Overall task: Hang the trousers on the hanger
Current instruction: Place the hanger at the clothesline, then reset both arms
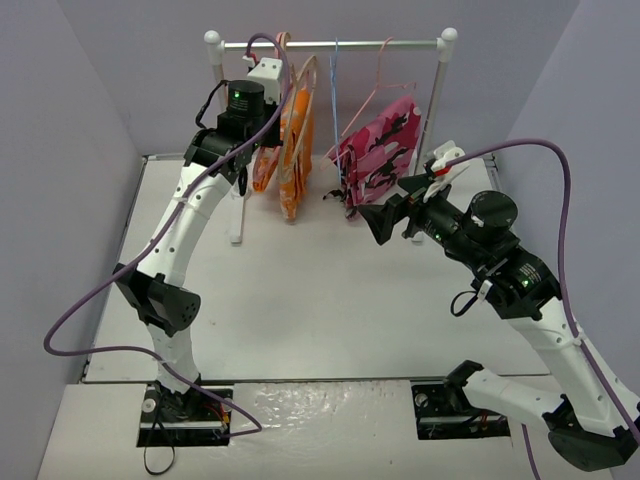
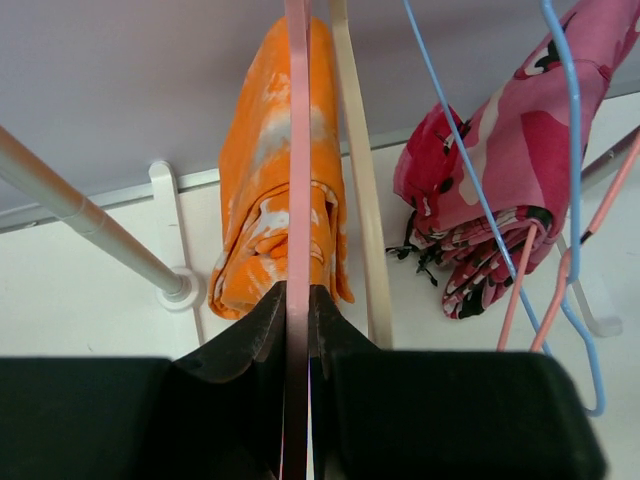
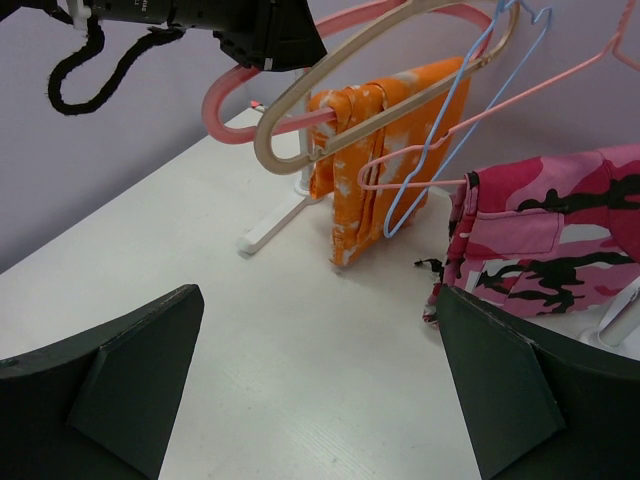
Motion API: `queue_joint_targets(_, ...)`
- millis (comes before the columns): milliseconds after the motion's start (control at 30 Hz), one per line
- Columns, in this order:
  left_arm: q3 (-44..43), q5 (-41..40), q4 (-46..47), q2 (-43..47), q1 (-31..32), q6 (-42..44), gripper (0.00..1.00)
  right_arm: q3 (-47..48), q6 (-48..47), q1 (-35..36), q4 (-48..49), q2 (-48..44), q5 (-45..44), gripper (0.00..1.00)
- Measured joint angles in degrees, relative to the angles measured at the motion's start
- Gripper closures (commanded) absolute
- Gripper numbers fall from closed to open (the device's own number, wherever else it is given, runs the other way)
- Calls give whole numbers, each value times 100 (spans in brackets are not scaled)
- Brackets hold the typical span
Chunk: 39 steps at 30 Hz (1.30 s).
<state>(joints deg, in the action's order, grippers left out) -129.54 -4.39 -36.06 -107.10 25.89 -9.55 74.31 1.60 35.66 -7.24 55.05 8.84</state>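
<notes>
Gripping the hanger (image 2: 297, 120) by its rim, left jaws clamped; trousers (image 2: 250, 200) drape straight ahead; right jaws apart, farther off.

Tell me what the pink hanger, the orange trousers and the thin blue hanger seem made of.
The pink hanger: likely plastic, thick, smooth, slightly glossy rim. The orange trousers: soft matte cloth, draping in folds. The thin blue hanger: probably coated wire, slender, evenly coloured.
</notes>
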Motion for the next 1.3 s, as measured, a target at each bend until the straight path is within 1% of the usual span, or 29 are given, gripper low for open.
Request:
queue_joint_targets(200,0,-127,34,19,72,-5,100,-9,13,0,-4,81,0,0)
queue_joint_targets(467,7,-277,34,39,-138,-8,100,-95,11,0,-31,130,-11,0)
queue_joint_targets(700,491,-328,231,250,-400,-94,100,-343,6,0,-46,-7,-195,0)
queue_joint_targets(733,567,-339,287,290,-424,-106,98,-385,5,0,-55,-37,-235,0)
queue_joint_targets(800,828,-345,461,416,-473,-118,88,-462,0,-1,-70,-98,-322,0)
queue_joint_targets(833,994,-342,568,495,-498,-122,77,-497,-4,-2,-77,-130,-368,0)
queue_joint_targets(933,1558,-250,924,858,-584,-205,53,-613,-10,-4,-90,-275,-608,0)
queue_joint_targets(1000,1808,-148,1067,1120,-680,-265,35,-686,-16,-4,-109,-400,-802,0)
queue_joint_targets(1067,1956,-50,1150,1381,-819,-305,23,-738,-28,-4,-127,-536,-1012,0)
queue_joint_targets(1200,2218,109,1188,2018,-1112,-281,7,-803,-34,-4,-173,-794,-1529,0)
queue_joint_targets(1267,2339,139,1108,2381,-1168,-215,3,-817,-37,-6,-250,-901,-1855,0)
queue_joint_targets(1300,2416,149,1062,2591,-1182,-167,3,-819,-39,-7,-301,-949,-2009,0)
